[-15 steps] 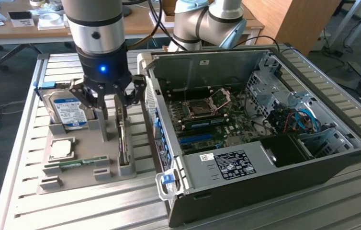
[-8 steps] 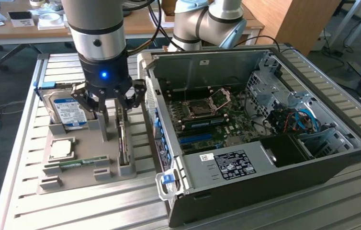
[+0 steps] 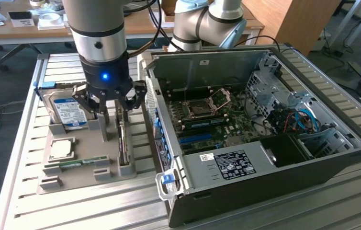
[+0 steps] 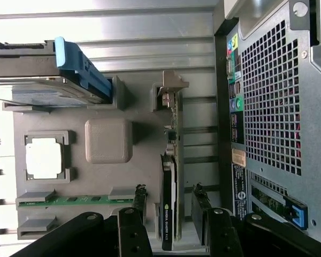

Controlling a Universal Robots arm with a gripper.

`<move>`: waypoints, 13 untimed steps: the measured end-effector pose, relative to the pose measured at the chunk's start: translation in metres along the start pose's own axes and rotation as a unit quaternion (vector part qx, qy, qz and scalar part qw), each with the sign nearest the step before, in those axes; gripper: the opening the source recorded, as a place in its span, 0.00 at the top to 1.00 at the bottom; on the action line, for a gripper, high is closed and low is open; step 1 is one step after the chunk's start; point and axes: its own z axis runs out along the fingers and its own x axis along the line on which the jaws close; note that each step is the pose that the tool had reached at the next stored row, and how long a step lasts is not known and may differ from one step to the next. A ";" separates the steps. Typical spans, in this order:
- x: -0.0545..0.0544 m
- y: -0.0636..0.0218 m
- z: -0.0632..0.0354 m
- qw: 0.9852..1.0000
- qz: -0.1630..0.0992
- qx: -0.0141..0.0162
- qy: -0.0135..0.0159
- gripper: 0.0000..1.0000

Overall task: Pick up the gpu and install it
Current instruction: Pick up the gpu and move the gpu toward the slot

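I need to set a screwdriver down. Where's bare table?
Bare slats on the gray tray's near side in the exterior view, plus a strip on that view's left. Crowded: between tray and case, where the open claw straddles the gpu.

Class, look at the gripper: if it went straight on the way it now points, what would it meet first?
Most likely the gpu, which stands on edge in the gray holder. The gripper is open with a finger on each side of the card, so the card would pass between them. How near it is cannot be judged.
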 end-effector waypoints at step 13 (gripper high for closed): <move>-0.002 -0.0035 0.0144 1.000 0.000 0.000 0.000 0.53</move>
